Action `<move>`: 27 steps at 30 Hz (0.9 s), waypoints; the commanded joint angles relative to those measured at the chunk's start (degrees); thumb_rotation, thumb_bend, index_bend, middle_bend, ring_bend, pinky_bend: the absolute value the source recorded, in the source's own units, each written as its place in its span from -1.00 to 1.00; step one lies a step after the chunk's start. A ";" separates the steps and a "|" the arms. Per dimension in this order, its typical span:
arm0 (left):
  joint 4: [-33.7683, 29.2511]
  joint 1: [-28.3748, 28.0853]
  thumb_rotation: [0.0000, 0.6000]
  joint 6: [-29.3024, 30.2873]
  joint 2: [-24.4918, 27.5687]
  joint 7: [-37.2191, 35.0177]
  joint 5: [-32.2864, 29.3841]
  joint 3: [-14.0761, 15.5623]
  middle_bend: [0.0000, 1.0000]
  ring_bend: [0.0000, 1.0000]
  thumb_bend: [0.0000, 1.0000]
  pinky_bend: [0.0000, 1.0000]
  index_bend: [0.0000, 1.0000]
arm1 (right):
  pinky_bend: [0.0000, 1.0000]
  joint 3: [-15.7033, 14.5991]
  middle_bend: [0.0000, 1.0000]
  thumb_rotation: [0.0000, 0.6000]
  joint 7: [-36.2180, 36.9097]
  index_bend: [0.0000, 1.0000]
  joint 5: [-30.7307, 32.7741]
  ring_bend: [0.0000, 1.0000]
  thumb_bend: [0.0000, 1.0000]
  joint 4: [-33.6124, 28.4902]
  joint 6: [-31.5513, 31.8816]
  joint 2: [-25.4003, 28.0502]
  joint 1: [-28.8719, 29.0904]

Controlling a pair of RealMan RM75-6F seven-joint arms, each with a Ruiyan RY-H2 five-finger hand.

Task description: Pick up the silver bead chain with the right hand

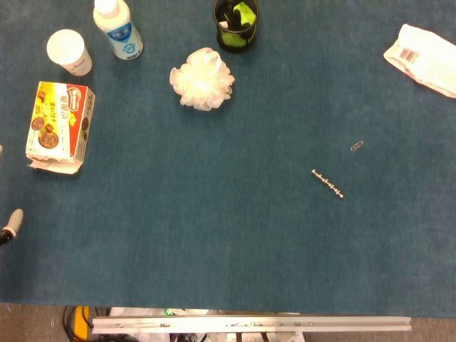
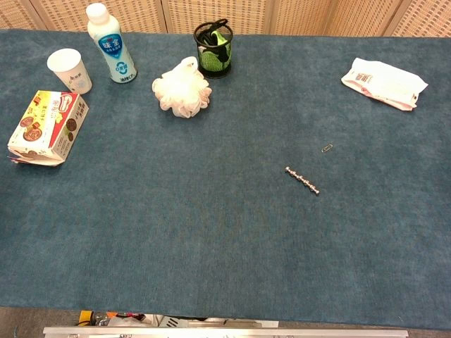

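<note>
A blue cloth-covered table [image 1: 214, 249] fills both camera views, seen from above in the head view and from a lower angle in the chest view. The silver bead chain [image 1: 327, 183] lies flat on the cloth right of centre, stretched in a short straight line that slants from upper left to lower right, with nothing touching it. To its upper right, but apart from it, lies a small paper clip [image 1: 357, 146]. Toward the far right corner rests a white crinkled packet [image 1: 422, 58] with a barcode on it. Along the far edge, near the middle, stands a black mesh cup [image 1: 236, 24] holding green and dark items, and just in front of it to the left sits a fluffy white bath puff [image 1: 203, 79]. Further left stands a white bottle [image 1: 118, 28] with a blue label, and beside it a white paper cup [image 1: 69, 51]. In front of the cup lies a snack box [image 1: 60, 120], printed in red and yellow, with one flap open at its near end. At the far left edge of the head view, a pale rounded tip with a dark base [image 1: 11, 224] pokes into the frame; it may be part of the left hand, but too little shows to tell how its fingers lie or whether it holds anything. The right hand appears in neither view. A metal rail [image 1: 249, 324] runs along the table's near edge.
</note>
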 commanded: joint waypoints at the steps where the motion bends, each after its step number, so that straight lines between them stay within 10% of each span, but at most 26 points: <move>1: -0.09 -0.01 1.00 -0.29 0.18 -0.07 -0.41 -0.07 -0.94 -0.95 -0.45 -1.00 -0.99 | 0.33 0.06 0.10 1.00 -0.28 0.11 -0.12 0.04 -0.77 -0.26 -0.07 -0.08 0.18; 15: 0.47 -0.24 1.00 -1.29 0.41 -0.58 -1.44 -0.21 -0.94 -0.95 -0.45 -1.00 -0.99 | 0.33 -0.36 0.10 1.00 -4.16 0.11 -7.10 0.03 -0.77 -2.55 -2.21 1.62 4.51; 27: 0.26 0.26 1.00 -1.95 0.99 -1.47 -3.11 0.01 -0.94 -0.95 -0.45 -1.00 -0.99 | 0.35 0.47 0.20 1.00 -16.02 0.11 -10.62 0.19 -0.76 -6.16 -20.14 1.40 16.90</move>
